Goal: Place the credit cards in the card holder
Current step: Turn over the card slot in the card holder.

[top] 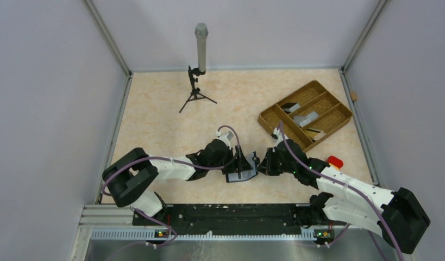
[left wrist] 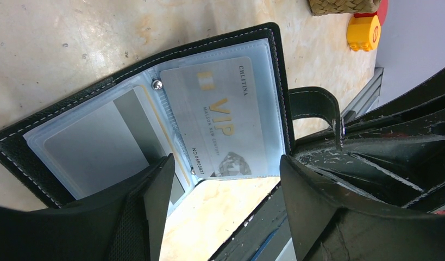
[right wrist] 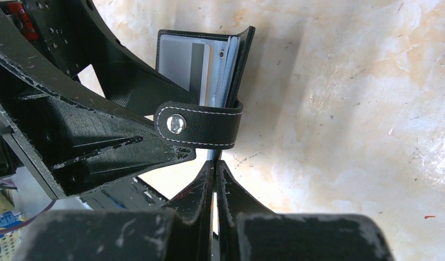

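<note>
Black left fingers (left wrist: 155, 201) stood wide apart with nothing between them, hovering over the open card holder (left wrist: 278, 76) on the tabletop (top: 155, 119). Right fingers (right wrist: 201, 190) were pressed shut at its edge, under the clasp tab (right wrist: 201, 126); couldn't tell if they pinched it. Clear sleeves (left wrist: 73, 117) held a VIP card (left wrist: 223, 117) and a grey striped card (left wrist: 95, 149), so 2 in. Pale flat pieces (top: 307, 116) lay in the woven tray (top: 334, 98), well apart; probably more cards left.
</note>
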### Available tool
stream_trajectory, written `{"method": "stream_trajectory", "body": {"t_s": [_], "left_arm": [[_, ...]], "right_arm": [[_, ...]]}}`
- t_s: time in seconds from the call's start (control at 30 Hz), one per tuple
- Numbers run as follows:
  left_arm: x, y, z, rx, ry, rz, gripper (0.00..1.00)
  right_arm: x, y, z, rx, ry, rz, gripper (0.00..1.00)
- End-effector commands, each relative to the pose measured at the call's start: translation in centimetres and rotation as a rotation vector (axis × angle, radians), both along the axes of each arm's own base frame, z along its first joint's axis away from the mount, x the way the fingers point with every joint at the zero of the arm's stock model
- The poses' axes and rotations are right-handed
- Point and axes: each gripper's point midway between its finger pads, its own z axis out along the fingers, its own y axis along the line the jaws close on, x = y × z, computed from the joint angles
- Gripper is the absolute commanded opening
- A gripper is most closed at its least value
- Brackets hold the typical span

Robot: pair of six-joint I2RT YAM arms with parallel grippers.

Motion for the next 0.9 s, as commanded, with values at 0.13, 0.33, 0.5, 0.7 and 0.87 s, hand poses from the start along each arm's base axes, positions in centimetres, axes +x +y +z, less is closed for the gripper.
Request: {"method": "stream_trajectory", "body": {"t_s": [0.13,0.33,0.5,0.7,0.87], "left_arm": [[0.5,-1.4,1.9,-0.062,-0.054,-0.027,0.77],[0.7,-1.6,1.4,-0.057,-0.048,-0.026,0.78],[0.8,-1.9,1.1,-0.05,-0.044,-0.033,0.78],[0.8,-1.7,0.2,-0.01,-0.031,-0.03,0.77],[0.8,-1.4,-0.3,0.043,-0.028,-0.019,0.75]], "right_arm": [[0.0,0.4,0.4,0.007,-0.013,0.008,0.0],[-0.1,0.4,0.3,0.001,-0.007,0.01,0.0],[-0.1,0.3,0.2,0.001,-0.008,0.011,0.0],[-0.1,0.3,0.2,-0.003,-0.007,0.008,0.0],[-0.1,0.2,0.2,-0.008,-0.008,0.004,0.0]]}}
